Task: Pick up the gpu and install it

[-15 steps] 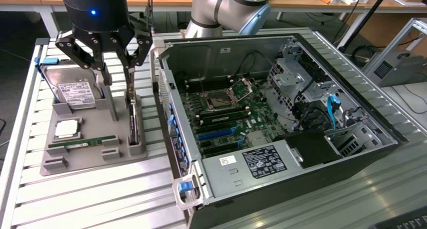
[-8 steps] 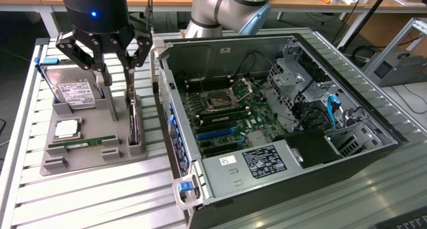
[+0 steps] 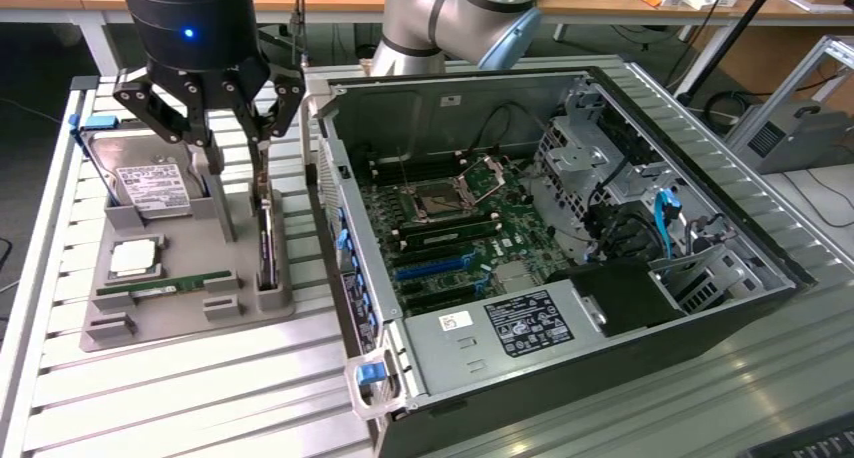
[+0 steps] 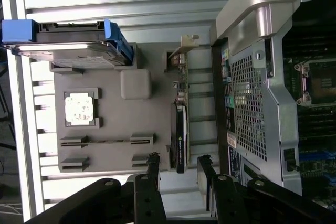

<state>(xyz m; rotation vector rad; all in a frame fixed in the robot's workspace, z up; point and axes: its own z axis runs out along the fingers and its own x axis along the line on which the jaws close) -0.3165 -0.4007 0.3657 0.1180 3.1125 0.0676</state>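
Graphics card [image 3: 267, 240] was pictured standing on edge in a slot of the grey tray [image 3: 167, 323], at nine o'clock from the open computer case [image 3: 441, 108] in the exterior view. The gripper [image 3: 234, 143] was poised just above the card's twelve o'clock end, fingers partly open and grasping nothing. A skewed descent was judged likely to clip the card's edge or the nearby case wall, and a shallow grip to let the card tilt.

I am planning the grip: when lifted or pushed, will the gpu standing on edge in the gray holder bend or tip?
Probably stiff: the gpu is a flat board with a metal bracket. Standing on its thin edge in the gray holder, it may tip if pushed sideways.
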